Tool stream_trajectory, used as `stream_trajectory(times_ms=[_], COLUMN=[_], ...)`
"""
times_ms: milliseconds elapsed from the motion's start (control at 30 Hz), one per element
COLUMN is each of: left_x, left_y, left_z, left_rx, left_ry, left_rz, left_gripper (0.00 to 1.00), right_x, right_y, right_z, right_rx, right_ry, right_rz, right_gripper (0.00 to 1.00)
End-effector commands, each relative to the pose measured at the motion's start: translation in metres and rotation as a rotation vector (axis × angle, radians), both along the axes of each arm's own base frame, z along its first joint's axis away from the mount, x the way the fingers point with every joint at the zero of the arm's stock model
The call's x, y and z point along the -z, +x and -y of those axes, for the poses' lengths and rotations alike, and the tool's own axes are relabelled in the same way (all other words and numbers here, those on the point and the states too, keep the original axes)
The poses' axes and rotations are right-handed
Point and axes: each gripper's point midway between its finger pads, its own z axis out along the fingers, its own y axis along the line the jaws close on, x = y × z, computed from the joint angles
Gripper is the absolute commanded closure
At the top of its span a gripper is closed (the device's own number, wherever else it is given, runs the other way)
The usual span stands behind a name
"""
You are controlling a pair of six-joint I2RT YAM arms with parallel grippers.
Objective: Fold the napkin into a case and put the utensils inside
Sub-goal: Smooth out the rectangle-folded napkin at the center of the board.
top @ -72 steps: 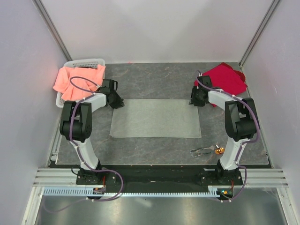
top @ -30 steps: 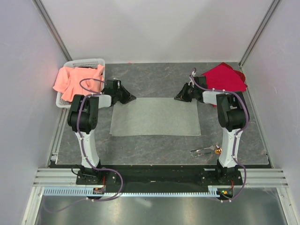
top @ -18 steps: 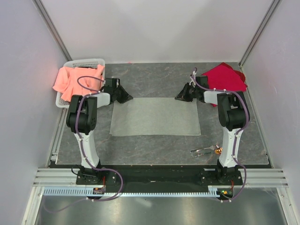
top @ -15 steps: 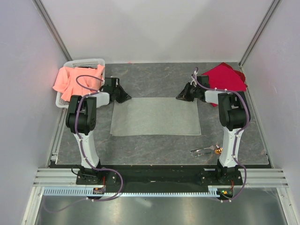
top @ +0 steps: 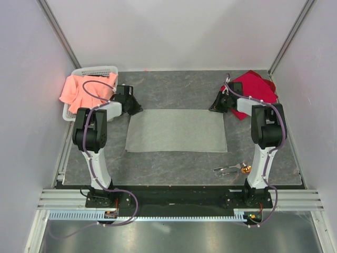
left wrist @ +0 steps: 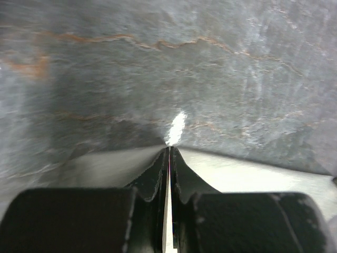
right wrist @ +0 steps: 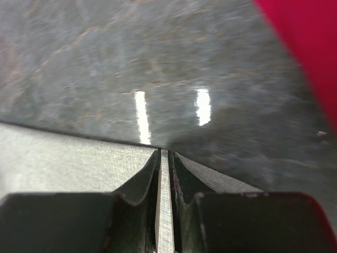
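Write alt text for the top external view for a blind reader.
A grey-green napkin lies flat on the dark table, with the left gripper and right gripper at its two far corners. Silvery utensils lie at the near right; a red cloth and a basket of orange cloth sit behind.

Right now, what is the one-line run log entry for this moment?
napkin: flat, folded in half | left hand: shut on its far-left corner | right hand: shut on its far-right corner | utensils: apart, near-right of napkin
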Motion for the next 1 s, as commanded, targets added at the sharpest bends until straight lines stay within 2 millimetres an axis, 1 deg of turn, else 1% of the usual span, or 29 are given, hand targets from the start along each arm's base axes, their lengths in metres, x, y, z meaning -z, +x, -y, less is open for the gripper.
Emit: stream_trajectory(times_ms=[0,33,67,100,167,200,233,267,300,333,367,433,467,500,533,567,600,633,667,700,733,767,800,833,867,900,967], left_x=[-0.043,-0.054,-0.056,-0.06,-0.068,-0.069,-0.07,-0.074,-0.074,-0.073,-0.069,-0.066,-0.062,-0.059,-0.056,-0.056,-0.047,-0.042,-0.043,-0.035,-0.032,-0.031,-0.021,-0.02,-0.014,-0.004,0.004], left_y=[0.01,0.012,0.01,0.01,0.008,0.004,0.001,0.0,-0.001,-0.001,-0.001,0.001,0.004,0.006,0.007,0.011,0.011,0.011,0.016,0.015,0.016,0.018,0.017,0.018,0.018,0.016,0.016], left_z=[-0.016,-0.008,-0.004,0.004,0.012,0.02,0.025,0.029,0.034,0.034,0.034,0.033,0.034,0.028,0.026,0.022,0.017,0.013,0.007,0.006,0.005,0.003,0.003,0.002,0.003,0.003,0.003], left_rx=[0.005,0.02,0.031,0.046,0.058,0.073,0.082,0.085,0.09,0.085,0.083,0.079,0.079,0.055,0.049,0.036,0.019,0.003,-0.015,-0.019,-0.022,-0.028,-0.034,-0.038,-0.035,-0.042,-0.044], left_ry=[0.142,0.145,0.148,0.149,0.147,0.144,0.139,0.135,0.136,0.134,0.132,0.133,0.135,0.161,0.167,0.17,0.178,0.184,0.185,0.18,0.177,0.171,0.169,0.162,0.146,0.129,0.084], left_rz=[0.102,0.124,0.124,0.135,0.146,0.146,0.145,0.153,0.155,0.152,0.144,0.128,0.122,0.112,0.103,0.099,0.068,0.051,0.05,0.028,0.021,0.018,-0.008,-0.013,-0.031,-0.06,-0.093], left_gripper=[0.92,0.92,0.92,0.92,0.91,0.92,0.91,0.91,0.91,0.91,0.91,0.91,0.91,0.91,0.91,0.91,0.91,0.92,0.92,0.92,0.92,0.93,0.93,0.93,0.94,0.96,0.98], right_x=[-0.013,-0.018,-0.024,-0.033,-0.047,-0.057,-0.061,-0.066,-0.071,-0.072,-0.072,-0.071,-0.067,-0.065,-0.065,-0.062,-0.065,-0.061,-0.06,-0.064,-0.056,-0.054,-0.058,-0.05,-0.049,-0.05,-0.043], right_y=[-0.004,-0.003,-0.001,-0.002,0.0,-0.001,-0.002,-0.003,-0.003,-0.005,-0.002,-0.006,-0.007,-0.007,-0.009,-0.007,-0.01,-0.008,-0.008,-0.012,-0.009,-0.01,-0.008,-0.007,-0.005,-0.005,-0.002], right_z=[0.049,0.051,0.057,0.063,0.069,0.069,0.069,0.062,0.054,0.04,0.028,-0.012,-0.029,-0.04,-0.059,-0.072,-0.091,-0.104,-0.114,-0.132,-0.139,-0.147,-0.158,-0.162,-0.166,-0.17,-0.173], right_rx=[0.077,0.084,0.098,0.105,0.122,0.121,0.123,0.109,0.094,0.072,0.055,-0.023,-0.059,-0.076,-0.098,-0.118,-0.157,-0.167,-0.184,-0.224,-0.23,-0.233,-0.251,-0.253,-0.25,-0.258,-0.253], right_ry=[-0.231,-0.244,-0.272,-0.304,-0.343,-0.349,-0.351,-0.333,-0.309,-0.268,-0.23,-0.095,-0.048,-0.03,-0.002,0.018,0.051,0.091,0.119,0.163,0.183,0.207,0.229,0.235,0.251,0.268,0.282], right_rz=[-0.008,0.0,0.014,0.02,0.04,0.052,0.058,0.068,0.084,0.087,0.104,0.096,0.091,0.091,0.091,0.104,0.112,0.11,0.11,0.11,0.101,0.083,0.097,0.091,0.087,0.086,0.081], right_gripper=[0.83,0.82,0.82,0.82,0.8,0.79,0.78,0.77,0.73,0.72,0.7,0.68,0.68,0.68,0.68,0.68,0.68,0.68,0.68,0.68,0.68,0.69,0.69,0.7,0.7,0.71,0.72])
